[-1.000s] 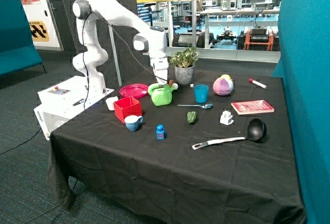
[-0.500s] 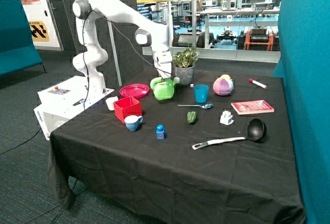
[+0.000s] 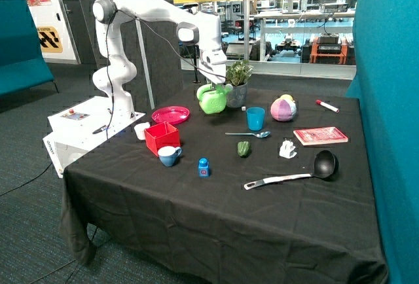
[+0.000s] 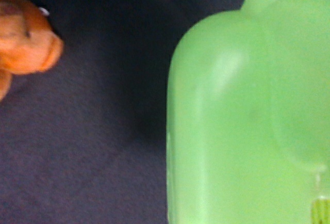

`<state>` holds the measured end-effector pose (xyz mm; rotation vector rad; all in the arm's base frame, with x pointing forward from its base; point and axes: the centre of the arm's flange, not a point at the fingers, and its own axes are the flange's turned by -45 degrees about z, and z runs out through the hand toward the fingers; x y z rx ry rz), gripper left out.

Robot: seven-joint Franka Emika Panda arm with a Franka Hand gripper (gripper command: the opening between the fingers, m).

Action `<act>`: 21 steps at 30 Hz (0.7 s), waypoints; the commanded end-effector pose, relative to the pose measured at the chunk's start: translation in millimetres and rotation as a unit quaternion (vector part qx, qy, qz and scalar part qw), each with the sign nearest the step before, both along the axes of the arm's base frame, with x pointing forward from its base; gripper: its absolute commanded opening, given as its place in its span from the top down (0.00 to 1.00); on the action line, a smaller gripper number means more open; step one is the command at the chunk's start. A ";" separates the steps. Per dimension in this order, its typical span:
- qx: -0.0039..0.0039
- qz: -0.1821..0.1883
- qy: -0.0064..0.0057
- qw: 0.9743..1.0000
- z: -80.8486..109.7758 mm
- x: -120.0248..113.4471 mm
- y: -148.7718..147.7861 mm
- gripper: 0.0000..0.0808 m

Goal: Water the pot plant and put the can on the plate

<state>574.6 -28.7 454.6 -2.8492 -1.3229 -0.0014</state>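
The light-green watering can (image 3: 211,99) hangs in the air above the black tablecloth, tilted with its spout toward the pot plant (image 3: 236,82). My gripper (image 3: 215,82) is shut on the can's handle from above. The can's spout end is right beside the plant's grey pot, at about rim height. In the wrist view the can's body (image 4: 247,121) fills the right half of the picture, over dark cloth. The magenta plate (image 3: 170,114) lies on the table beside the can, on the side away from the plant, with nothing on it.
A blue cup (image 3: 255,118), a spoon (image 3: 249,134) and a coloured ball (image 3: 283,108) lie near the plant. A red box (image 3: 162,137), a mug (image 3: 169,156) and a black ladle (image 3: 294,173) sit nearer the front. An orange-brown object (image 4: 26,43) shows in the wrist view.
The can has been lifted off the table, carried toward the pot plant and tilted with its spout toward it. The arm has swung up and toward the plant.
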 end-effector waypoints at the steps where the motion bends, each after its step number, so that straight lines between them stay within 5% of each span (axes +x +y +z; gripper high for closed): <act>1: 0.000 0.051 0.000 0.999 22.6 0.1 30.8 1.00; 14: 0.000 0.112 0.000 0.994 48.9 -7.6 75.6 1.00; 21: 0.000 0.151 0.000 0.989 57.6 -12.7 93.4 1.00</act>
